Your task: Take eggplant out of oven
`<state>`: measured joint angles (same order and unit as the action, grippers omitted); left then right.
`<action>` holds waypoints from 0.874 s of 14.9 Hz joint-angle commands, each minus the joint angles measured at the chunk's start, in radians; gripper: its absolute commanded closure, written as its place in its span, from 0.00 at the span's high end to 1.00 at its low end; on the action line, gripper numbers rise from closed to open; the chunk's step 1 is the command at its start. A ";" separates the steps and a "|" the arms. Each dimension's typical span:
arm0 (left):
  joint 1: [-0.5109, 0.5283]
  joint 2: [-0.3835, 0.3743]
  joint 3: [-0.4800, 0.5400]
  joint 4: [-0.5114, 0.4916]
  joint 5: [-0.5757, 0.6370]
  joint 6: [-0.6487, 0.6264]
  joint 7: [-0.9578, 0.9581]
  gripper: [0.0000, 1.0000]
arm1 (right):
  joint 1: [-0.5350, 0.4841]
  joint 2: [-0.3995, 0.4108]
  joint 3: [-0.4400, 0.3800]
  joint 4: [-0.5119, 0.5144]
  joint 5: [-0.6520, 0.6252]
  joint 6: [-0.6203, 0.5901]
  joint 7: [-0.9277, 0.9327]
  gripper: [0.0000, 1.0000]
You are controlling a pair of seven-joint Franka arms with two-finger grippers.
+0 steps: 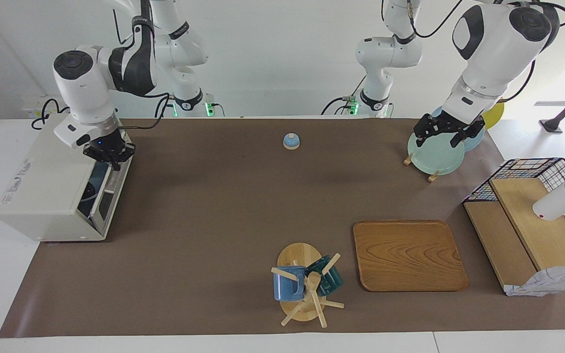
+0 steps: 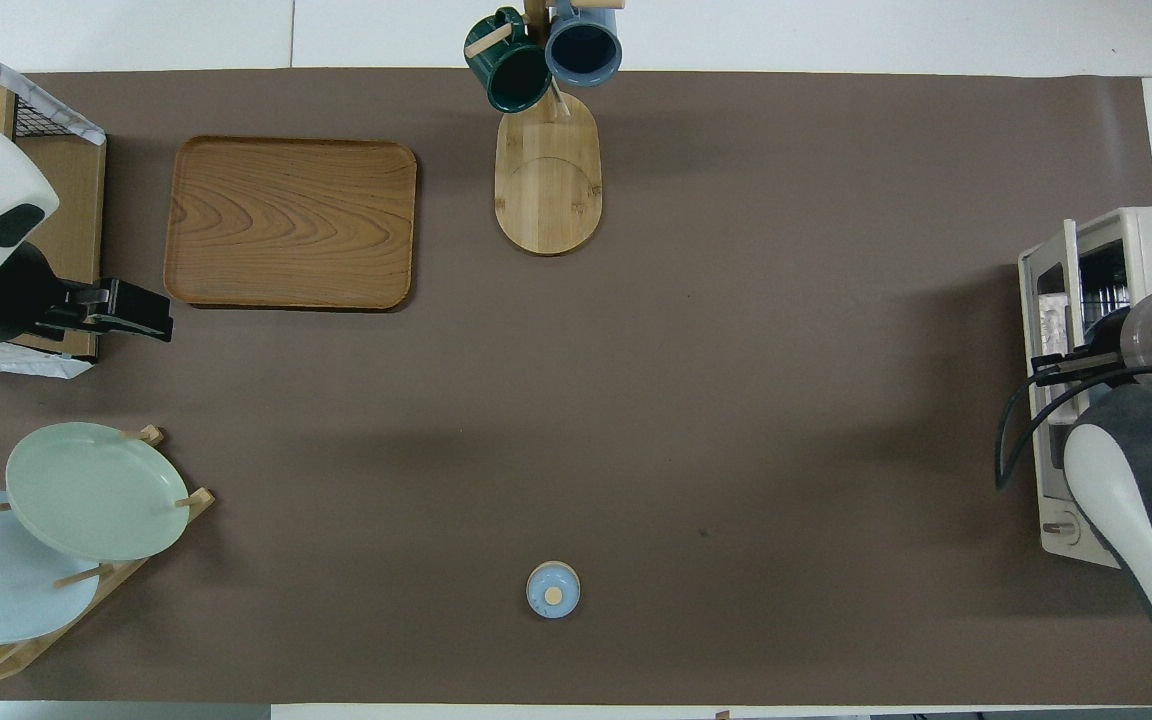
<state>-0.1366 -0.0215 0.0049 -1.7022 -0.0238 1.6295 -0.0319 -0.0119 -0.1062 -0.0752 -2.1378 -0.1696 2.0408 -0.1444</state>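
Cream-white metal fills the right arm's end of the table: the oven (image 1: 42, 191) sits there with its dark glass front facing the open mat, and our right gripper (image 1: 108, 153) hangs at the top edge of that front, near the middle. We judge it is there to work the door (the door looks a little ajar in the facing view, though we cannot say how far). Whether its fingers are spread or pressed together we cannot tell — the wrist hides them from above and the dark hand blurs into the glass from across the table.

We do not see the eggplant in either view; we take it to be inside the oven, where only a pale, crinkled shape shows through the glass. So the task looks to be at its start — the door has to come down fully before anything can be reached on the rack.

Our left gripper (image 1: 443, 131) waits at its own end, poised over the mat near the pale green plate (image 1: 435, 154) standing in the wooden plate rack (image 2: 151, 545), its fingers spread with nothing between them. It keeps well apart from the oven, leaving the mat free.

Near the mat's edge farthest from the robots lies a wooden tray (image 1: 408, 255) — a likely landing place, we think, once the eggplant is out.
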 commanded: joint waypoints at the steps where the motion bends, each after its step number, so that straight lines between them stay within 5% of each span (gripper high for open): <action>1: 0.012 -0.018 -0.006 -0.013 -0.008 0.020 0.003 1.00 | 0.018 0.149 -0.012 -0.034 0.007 0.231 0.009 0.00; 13: 0.015 -0.017 -0.006 -0.013 -0.007 0.033 0.004 1.00 | 0.078 0.227 -0.011 -0.083 0.059 0.357 0.108 0.00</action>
<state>-0.1356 -0.0215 0.0050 -1.7022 -0.0238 1.6506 -0.0319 0.0905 0.0824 -0.0534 -2.2291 -0.1101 2.3544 -0.0344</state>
